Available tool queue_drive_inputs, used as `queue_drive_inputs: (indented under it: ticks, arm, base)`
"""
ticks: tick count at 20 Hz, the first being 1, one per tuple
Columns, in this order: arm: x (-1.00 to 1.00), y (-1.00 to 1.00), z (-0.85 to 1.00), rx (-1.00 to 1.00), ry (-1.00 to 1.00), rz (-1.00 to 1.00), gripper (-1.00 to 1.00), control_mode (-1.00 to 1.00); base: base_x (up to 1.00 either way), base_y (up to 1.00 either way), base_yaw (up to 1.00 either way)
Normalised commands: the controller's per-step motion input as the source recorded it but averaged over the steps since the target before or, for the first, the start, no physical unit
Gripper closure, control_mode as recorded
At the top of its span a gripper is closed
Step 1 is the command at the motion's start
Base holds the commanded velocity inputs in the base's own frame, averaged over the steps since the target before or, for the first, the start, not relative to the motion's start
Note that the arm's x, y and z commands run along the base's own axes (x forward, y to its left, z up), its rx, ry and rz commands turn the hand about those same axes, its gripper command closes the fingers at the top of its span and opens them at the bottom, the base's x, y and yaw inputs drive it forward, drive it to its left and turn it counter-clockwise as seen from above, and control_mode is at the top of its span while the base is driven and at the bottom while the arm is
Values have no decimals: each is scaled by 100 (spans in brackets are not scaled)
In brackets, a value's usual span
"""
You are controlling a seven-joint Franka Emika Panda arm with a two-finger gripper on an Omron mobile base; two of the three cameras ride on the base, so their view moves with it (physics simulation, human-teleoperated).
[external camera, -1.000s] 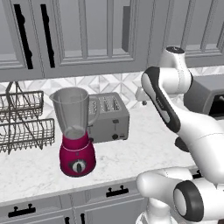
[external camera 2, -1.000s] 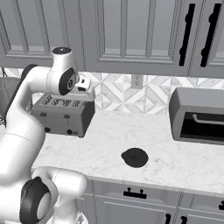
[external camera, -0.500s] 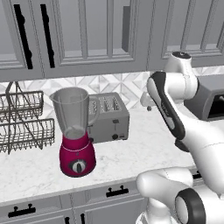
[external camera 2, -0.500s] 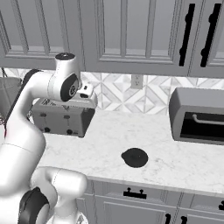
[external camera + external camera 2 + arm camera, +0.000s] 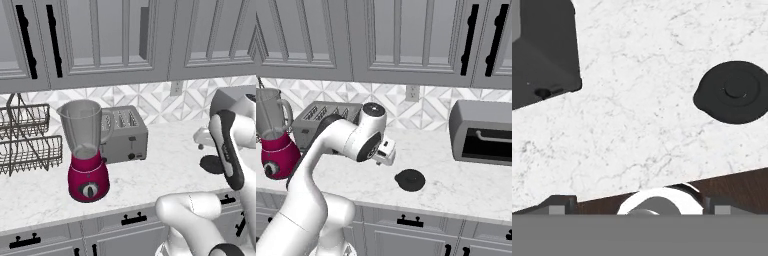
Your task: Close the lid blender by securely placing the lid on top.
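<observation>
A: What is seen at the left of the counter?

B: A wire rack (image 5: pixel 25 142) is cut off by the left edge of the left base view. Just beside it the blender (image 5: pixel 86 150) is stood upright on the marble counter (image 5: pixel 150 172), its clear jar open at the top and its magenta base turned so the dial is seen. In the right base view the blender (image 5: pixel 275 140) is clipped by the left edge, so only part of the jar is shown.

A: And behind it?

B: A grey toaster (image 5: pixel 125 134) is set just behind and to the right of the blender, near the tiled wall. In the hand view only a dark corner of the toaster (image 5: pixel 542 50) is caught at the upper left.

A: Where is the lid found?

B: The lid (image 5: pixel 410 180) is laid flat on the counter, well apart from the blender and near the front edge. In the left base view the lid (image 5: pixel 211 164) is partly hidden behind the arm. In the hand view the lid (image 5: pixel 732 92) is slightly cut off by the right edge, with a small knob at its centre.

A: How is the gripper held?

B: The gripper (image 5: pixel 386 152) is hung above the counter just left of the lid; its jaws are spread wide and nothing is held. Its fingertips can hardly be made out.

A: Farther right?

B: A dark oven (image 5: pixel 483 134) is cut off by the right edge.
</observation>
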Motion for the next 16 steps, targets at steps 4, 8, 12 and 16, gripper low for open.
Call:
queue_drive_inputs:
  ticks: [4,8,12,16]
  arm:
    - [14,-95,-35,6,16,-10,-100,-100]
    - [35,-58,-37,0,16,-2,-100,-100]
    - [47,-38,-31,-1,20,0,-100,-100]
    - [47,-16,-34,0,10,0,-100,-100]
  base:
    - [0,0,0]
    - [0,0,0]
    - [0,0,0]
    - [0,0,0]
